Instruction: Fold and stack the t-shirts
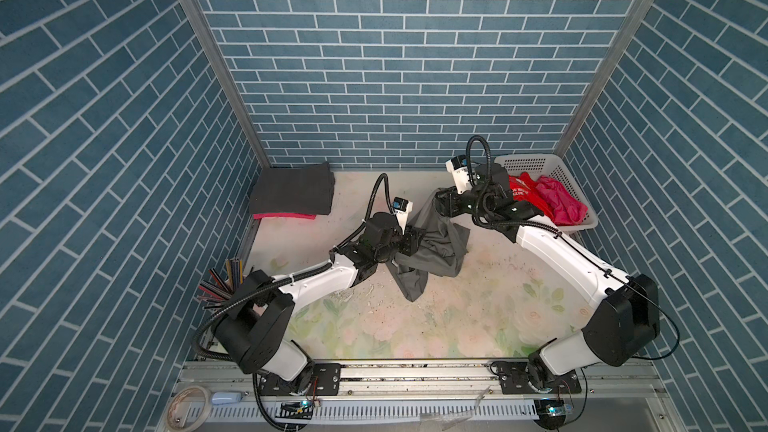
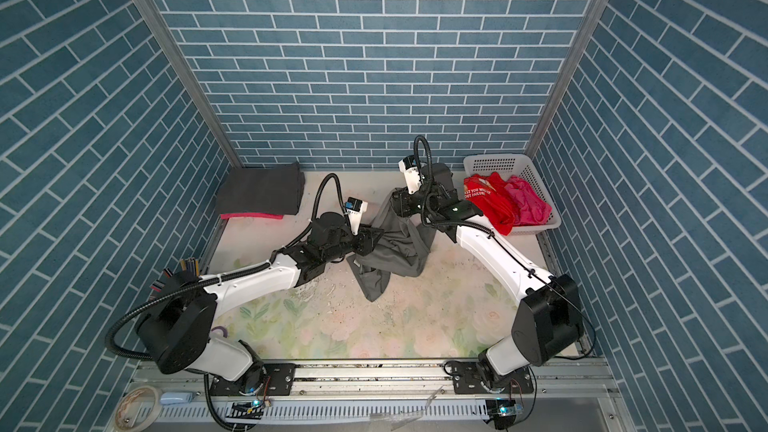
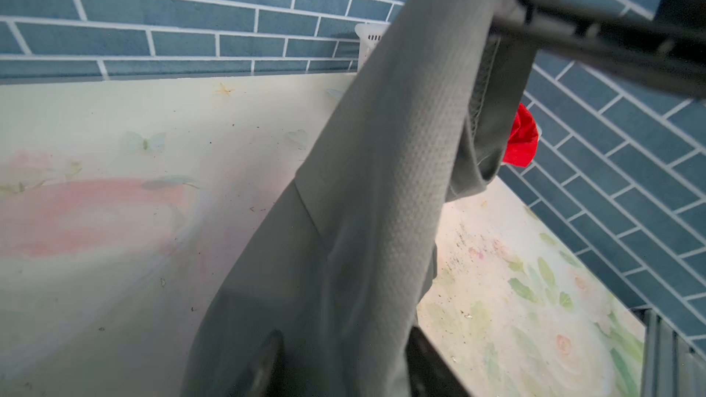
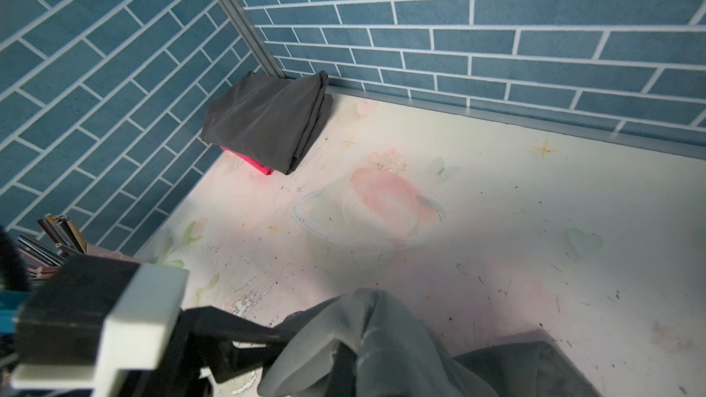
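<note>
A plain grey t-shirt (image 1: 436, 251) (image 2: 390, 255) hangs bunched over the mid table, its lower end resting on the mat. My right gripper (image 1: 440, 201) (image 4: 344, 362) is shut on its top and holds it up. My left gripper (image 1: 415, 238) (image 3: 345, 360) is half open and closing on the shirt's left side. A folded charcoal tee (image 1: 293, 193) (image 4: 267, 120) lies on a folded pink one (image 1: 284, 216) in the back left corner. A red lettered tee (image 1: 525, 193) and a magenta tee (image 1: 559, 201) spill from the basket.
The white perforated basket (image 1: 536, 160) (image 2: 498, 158) stands at the back right against the brick wall. A holder of coloured rods (image 1: 224, 284) sits at the left edge. A tape roll (image 1: 189, 403) lies off the mat by the front rail.
</note>
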Controlling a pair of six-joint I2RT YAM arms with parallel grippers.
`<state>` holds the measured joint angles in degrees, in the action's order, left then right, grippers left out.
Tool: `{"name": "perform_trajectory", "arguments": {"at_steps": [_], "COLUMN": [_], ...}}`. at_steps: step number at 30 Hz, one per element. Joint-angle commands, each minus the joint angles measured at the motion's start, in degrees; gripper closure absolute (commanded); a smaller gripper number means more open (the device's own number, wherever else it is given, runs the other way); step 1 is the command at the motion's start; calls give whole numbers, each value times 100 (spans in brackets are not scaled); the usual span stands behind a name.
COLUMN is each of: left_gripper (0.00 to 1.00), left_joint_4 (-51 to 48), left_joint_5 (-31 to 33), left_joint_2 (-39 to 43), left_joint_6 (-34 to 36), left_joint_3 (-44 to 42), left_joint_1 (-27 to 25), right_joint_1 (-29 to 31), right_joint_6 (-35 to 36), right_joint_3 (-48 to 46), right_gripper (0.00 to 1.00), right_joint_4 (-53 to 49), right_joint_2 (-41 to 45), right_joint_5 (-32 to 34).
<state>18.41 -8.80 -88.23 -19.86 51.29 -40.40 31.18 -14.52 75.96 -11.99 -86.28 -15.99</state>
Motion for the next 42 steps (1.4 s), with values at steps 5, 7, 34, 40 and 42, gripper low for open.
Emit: {"name": "perform_trajectory", "arguments": {"at_steps": [5, 7, 34, 40, 42], "left_gripper": [100, 100, 100, 100, 100], "left_joint_4": [-899, -1296, -2832, -2818, -2830], "left_joint_5": [426, 628, -157, -214, -210], "left_joint_2": [-14, 130, 963, 1026, 1035], "left_joint_6": [314, 376, -620, -628, -609], "left_joint_3": [1198, 1593, 1747, 1744, 1736], "left_joint_1": [20, 64, 2632, 2651, 2661], "right_joint_1": [-62, -134, -323, -374, -376], "right_joint_6": [132, 143, 175, -85, -38], "right_joint_3": [552, 758, -758, -1231, -960], "right_gripper": [100, 100, 15, 12, 12], "right_joint_4": [-105, -119, 653, 893, 503], "right_joint_2": [-136, -307, -266, -802, -1162], "right_joint_5": [-160, -284, -260, 203, 740]}}
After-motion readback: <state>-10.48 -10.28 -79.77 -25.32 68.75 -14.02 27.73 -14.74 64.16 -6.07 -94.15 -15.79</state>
